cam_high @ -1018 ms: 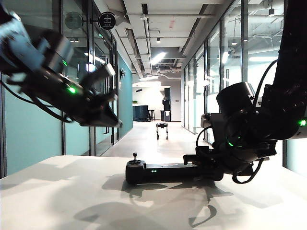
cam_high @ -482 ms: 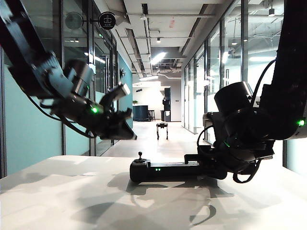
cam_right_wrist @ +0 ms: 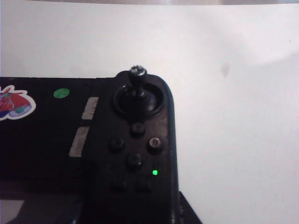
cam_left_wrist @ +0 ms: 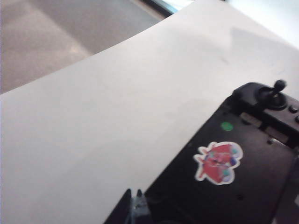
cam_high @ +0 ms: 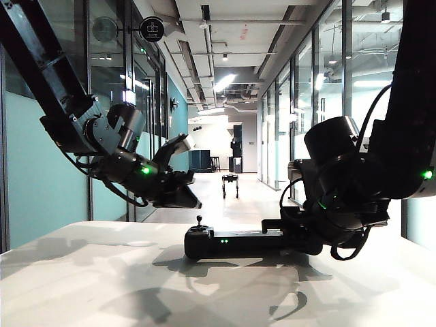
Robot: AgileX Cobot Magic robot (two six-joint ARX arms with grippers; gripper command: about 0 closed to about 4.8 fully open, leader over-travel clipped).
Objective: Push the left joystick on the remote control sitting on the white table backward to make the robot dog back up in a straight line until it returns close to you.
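The left joystick (cam_high: 199, 221) is seen standing upright at the left end of the remote control (cam_high: 231, 243), which lies near the middle of the white table (cam_high: 82, 286). A red cartoon sticker (cam_left_wrist: 218, 162) is stuck on the controller; no writing can be read on it. The left gripper (cam_high: 182, 193) is held above and just left of the joystick; its jaws are closed. The right gripper (cam_high: 289, 231) appears clamped on the controller's right end. The robot dog (cam_high: 230, 184) is seen far down the corridor.
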